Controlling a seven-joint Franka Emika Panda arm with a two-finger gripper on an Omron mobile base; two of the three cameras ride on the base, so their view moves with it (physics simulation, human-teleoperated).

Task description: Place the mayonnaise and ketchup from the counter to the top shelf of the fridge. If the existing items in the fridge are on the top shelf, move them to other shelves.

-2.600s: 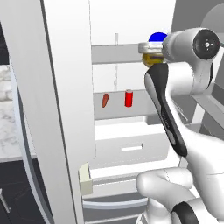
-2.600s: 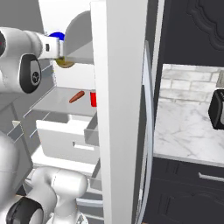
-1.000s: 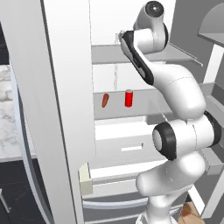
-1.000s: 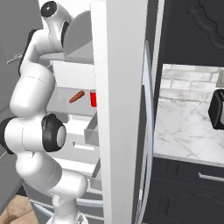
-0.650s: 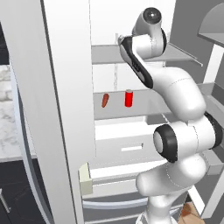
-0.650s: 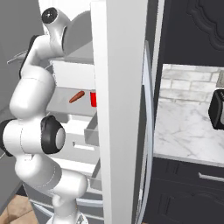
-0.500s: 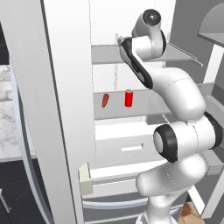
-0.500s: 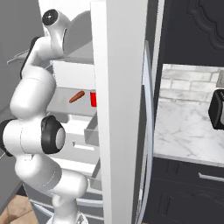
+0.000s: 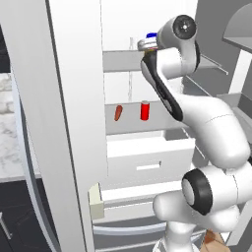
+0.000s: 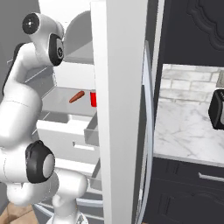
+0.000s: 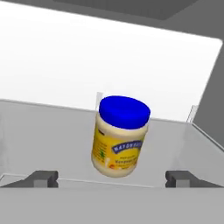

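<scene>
mayonnaise [image 11: 121, 137], apparently on top shelf [image 11: 52, 131]

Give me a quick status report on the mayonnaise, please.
End effector open, fingers apart either side of the mayonnaise. Jar stands free on the top shelf, upright. Red can and orange-red item on the shelf below; nothing blocking.

Kitchen, rendered, seen from my base at an open fridge.

I'm looking into a tall white fridge [image 9: 74, 98] with grey shelves [image 9: 123, 61] and white drawers [image 9: 147, 160]; a jar of mayonnaise [image 11: 120, 136] stands on a shelf, and a red can [image 9: 144, 110] sits lower down. To the right I see a marbled counter [image 10: 183, 118] over dark cabinets [image 10: 188, 188] with silver handles.
</scene>
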